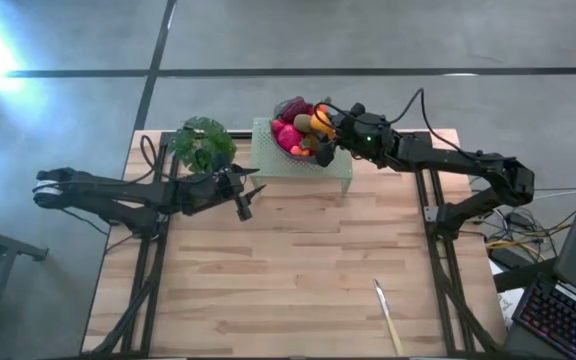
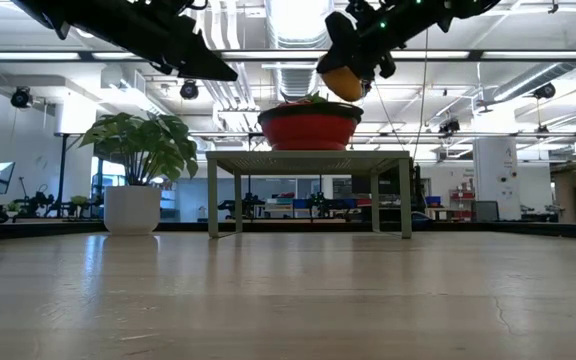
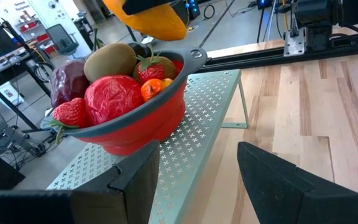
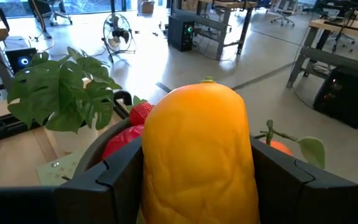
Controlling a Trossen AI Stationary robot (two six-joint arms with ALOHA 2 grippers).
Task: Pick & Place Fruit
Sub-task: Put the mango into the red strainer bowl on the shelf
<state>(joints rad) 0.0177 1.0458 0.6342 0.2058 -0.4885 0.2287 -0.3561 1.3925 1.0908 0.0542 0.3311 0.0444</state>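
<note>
A red bowl (image 3: 135, 127) stands on a pale green perforated stand (image 1: 303, 165) at the table's far middle. In it lie a brown oval (image 3: 110, 60), a maroon piece (image 3: 67, 78), a red piece (image 3: 114, 99), strawberries and a small orange berry. My right gripper (image 1: 324, 128) hangs just above the bowl's right side, shut on an orange oval fruit (image 4: 197, 143). My left gripper (image 3: 197, 177) hovers open over the table, left of the stand's near edge, with nothing between its fingers. My right gripper pinches the orange oval fruit by its two opposite sides (image 4: 151, 168) between its two fingers (image 4: 110, 177). The fingers come nearly level from the table's right side. The fruit (image 2: 343, 82) hangs clear, above the bowl's rim (image 2: 308, 112).
A leafy potted plant (image 1: 204, 143) stands at the far left, next to the stand. A slim pale utensil (image 1: 388, 315) lies near the table's front right. Bare wooden tabletop (image 1: 298, 260) spreads between the arms and the near edge.
</note>
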